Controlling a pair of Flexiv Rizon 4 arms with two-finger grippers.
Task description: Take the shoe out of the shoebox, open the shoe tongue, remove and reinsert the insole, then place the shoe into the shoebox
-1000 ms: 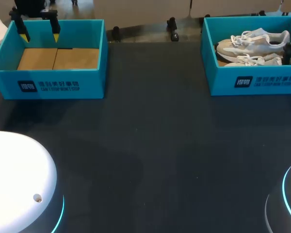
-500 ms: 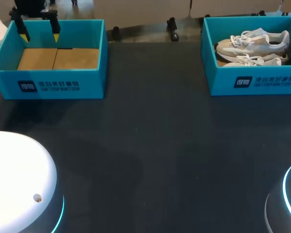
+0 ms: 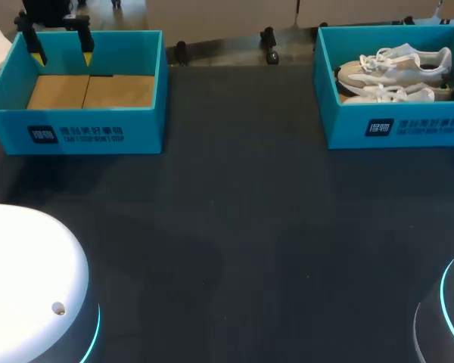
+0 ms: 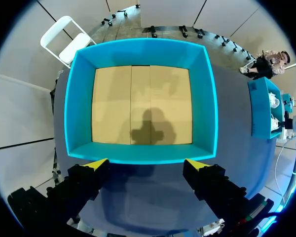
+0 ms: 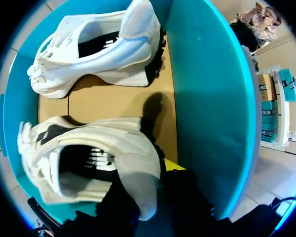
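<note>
Right shoebox [image 3: 397, 113] sits at 2 o'clock on the table [image 3: 234, 227]. The nearer shoe [image 5: 89, 153] and the other shoe [image 5: 98, 47] lie inside it, toes toward 9 o'clock. Right gripper [image 5: 164, 183] is down at the nearer shoe's heel, probably the handiest hold for lifting it out; whether it has closed there, I cannot tell.

Left box [image 3: 98, 125] is at 10 o'clock, showing only a cardboard floor. Left gripper [image 3: 61, 54] hovers over its 12 o'clock rim, spread wide and holding nothing, likely parked out of the way.

Each box front carries a dark label [image 3: 379, 127] with white print, left unread.
</note>
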